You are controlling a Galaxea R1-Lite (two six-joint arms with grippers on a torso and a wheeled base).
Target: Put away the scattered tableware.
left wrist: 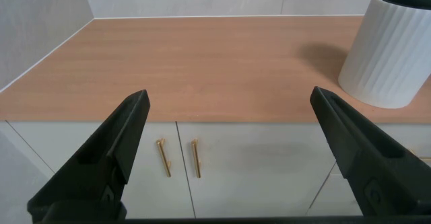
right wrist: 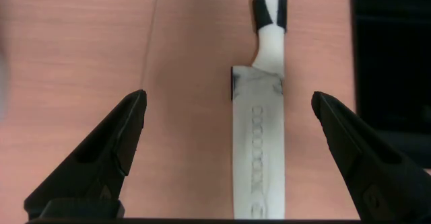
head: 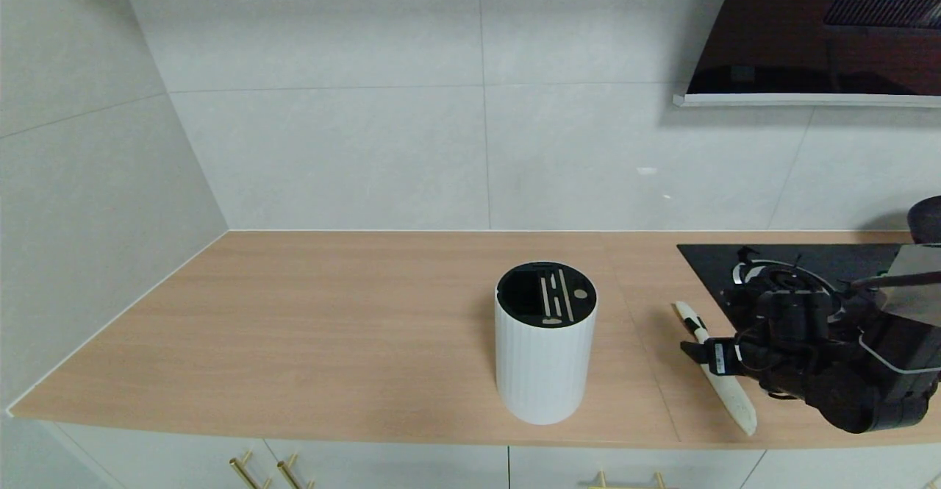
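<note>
A white knife [head: 717,368] with a black band on its handle lies flat on the wooden counter [head: 353,327], just left of the cooktop. My right gripper [head: 717,353] hovers over it, open, with one finger on each side; in the right wrist view the blade [right wrist: 259,143] lies between the fingers, nearer one of them. A white ribbed holder [head: 545,357] with a black slotted top stands upright mid-counter, left of the knife. My left gripper [left wrist: 229,96] is open and holds nothing, out in front of the counter's front edge, with the holder [left wrist: 390,49] off to one side.
A black cooktop [head: 809,261] with a burner sits at the counter's right end, under a dark range hood [head: 809,33]. Tiled walls close the back and left. Gold cabinet handles [left wrist: 165,157] sit below the counter edge. Bare counter stretches left of the holder.
</note>
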